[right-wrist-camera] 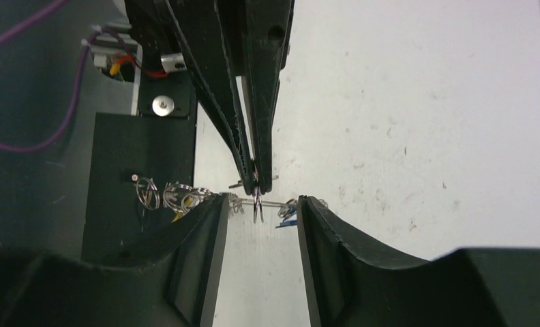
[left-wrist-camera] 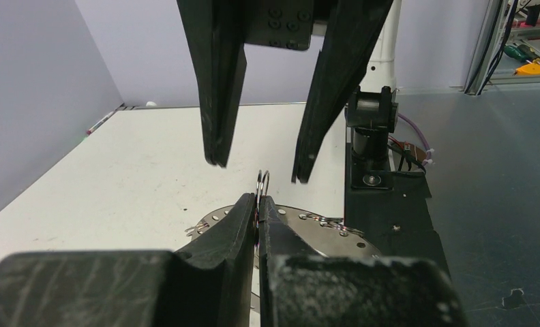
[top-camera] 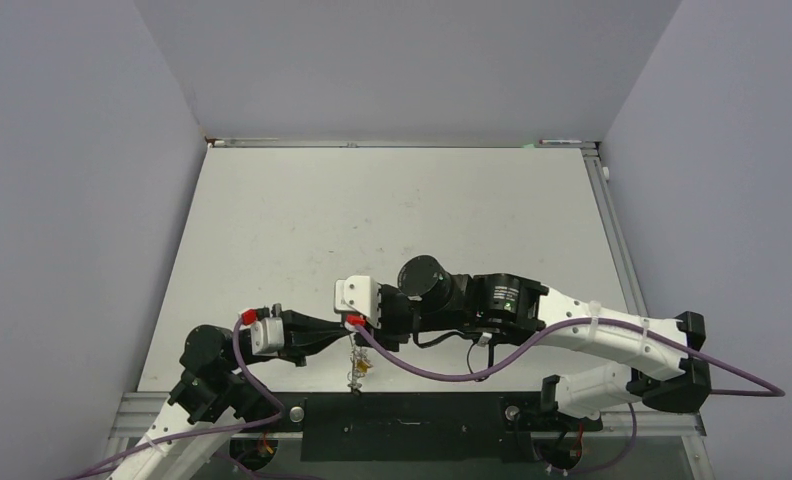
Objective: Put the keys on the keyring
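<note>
Keyring [left-wrist-camera: 308, 238] at worktop [top-camera: 392, 210] near edge, 6 o'clock.
Left jaws clamped on small loop [left-wrist-camera: 262, 181]; right jaws parted, straddling it; bare worktop toward 12 o'clock.

Left tool [top-camera: 344, 325] and right tool [top-camera: 362, 320] meet beside the keyring [top-camera: 355, 370].

— Could anything have passed between the spread fingers [left-wrist-camera: 216, 88] of the right gripper [left-wrist-camera: 259, 170]?
— Barely. The left gripper [left-wrist-camera: 258, 199] stood at the mouth of that gap, pinched on a small loop [left-wrist-camera: 263, 178], leaving a narrow strip of air each side.
— And underneath?
— The keyring [left-wrist-camera: 315, 230] sat just below, keys [right-wrist-camera: 165, 196] bunched along it, over the near edge of the table [top-camera: 392, 220] and the black base plate [top-camera: 412, 425].
— Where was it roomy?
— Across the table beyond both arms, up to the walls [top-camera: 72, 200] at left, back and right.
</note>
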Robot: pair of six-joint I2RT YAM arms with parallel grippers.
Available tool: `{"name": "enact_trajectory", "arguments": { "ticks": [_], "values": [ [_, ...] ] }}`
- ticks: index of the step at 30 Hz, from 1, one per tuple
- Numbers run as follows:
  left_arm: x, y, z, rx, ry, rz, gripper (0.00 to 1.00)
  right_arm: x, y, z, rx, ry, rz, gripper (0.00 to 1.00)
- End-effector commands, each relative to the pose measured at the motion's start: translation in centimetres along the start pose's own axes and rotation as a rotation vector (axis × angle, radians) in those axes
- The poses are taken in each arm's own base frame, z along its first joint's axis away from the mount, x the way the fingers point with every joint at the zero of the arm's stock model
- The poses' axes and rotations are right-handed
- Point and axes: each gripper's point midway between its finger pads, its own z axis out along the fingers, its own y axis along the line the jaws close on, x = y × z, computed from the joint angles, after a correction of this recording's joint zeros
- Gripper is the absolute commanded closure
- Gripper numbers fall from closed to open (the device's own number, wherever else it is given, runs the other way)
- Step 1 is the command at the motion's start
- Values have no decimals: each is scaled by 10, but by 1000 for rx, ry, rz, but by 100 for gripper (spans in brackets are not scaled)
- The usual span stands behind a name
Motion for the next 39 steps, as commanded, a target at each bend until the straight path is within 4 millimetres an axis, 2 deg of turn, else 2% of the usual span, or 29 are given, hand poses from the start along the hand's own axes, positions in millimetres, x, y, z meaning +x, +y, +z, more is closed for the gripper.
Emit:
{"name": "enact_trajectory", "arguments": {
  "ticks": [1, 20, 23, 30, 35, 39],
  "values": [
    [-30, 1, 1, -7, -67, 67, 100, 0, 0, -8, -10, 51, -39, 60],
    [-31, 0, 1, -3, -70, 66, 100, -5, -5, 6, -3, 40, -48, 72],
    [-30, 0, 1, -4, -68, 65, 100, -3, -5, 10, -5, 47, -51, 77],
    [-30, 0, 1, -3, -68, 65, 100, -1, -4, 15, -13, 51, -58, 95],
    [-31, 2, 0, -16, -74, 67, 100, 0, -3, 14, -12, 37, -66, 95],
    [-36, 3, -2, -35, -99, 78, 64, -6, -6, 4, 19, -12, -71, 95]
  ]
}}
